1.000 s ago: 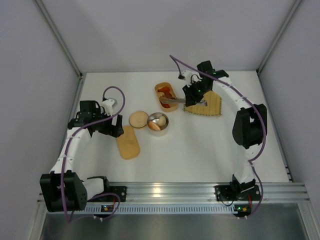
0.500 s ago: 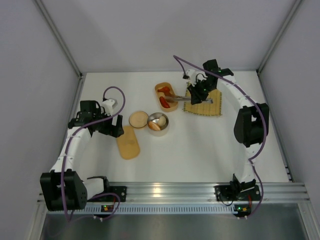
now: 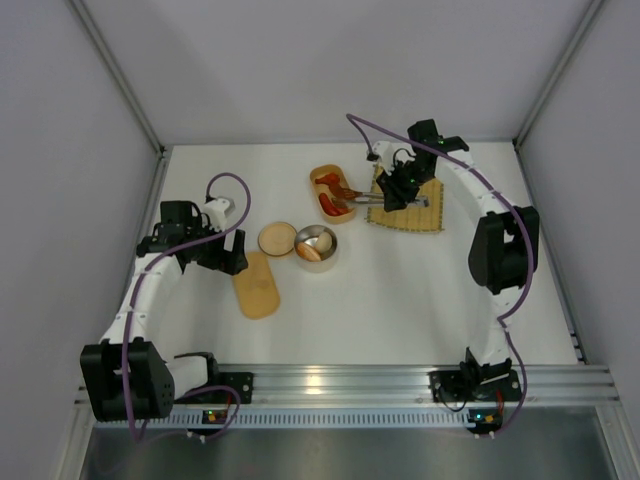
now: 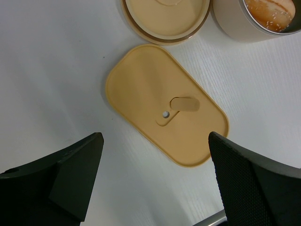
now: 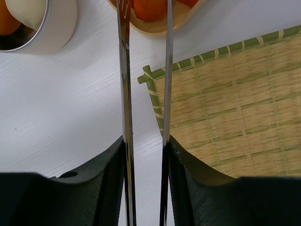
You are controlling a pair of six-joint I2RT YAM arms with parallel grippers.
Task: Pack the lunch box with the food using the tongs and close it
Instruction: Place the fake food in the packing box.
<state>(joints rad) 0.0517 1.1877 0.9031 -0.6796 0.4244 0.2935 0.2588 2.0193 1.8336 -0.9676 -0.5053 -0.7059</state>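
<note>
On the white tabletop, the left hand is hovering wide apart over the oval lid, holding nothing. Upper centre of the top view, the right hand is clamping the tongs, their tips parted over food in the oval box.

The black right claw, gripping the slim silvery metal tongs, now sits a little further right in the overhead view than a second ago. It is over the upper-left part of the yellow woven mat rather than at its left edge. The tongs have drawn back with it. Their tips now reach only into the right side of the oval tan wooden lunch box at upper centre and no longer cross its middle. That uncovers a glossy red food piece in its lower half. The claw's grip has eased slightly, and the two tong arms stand a little apart.
</note>
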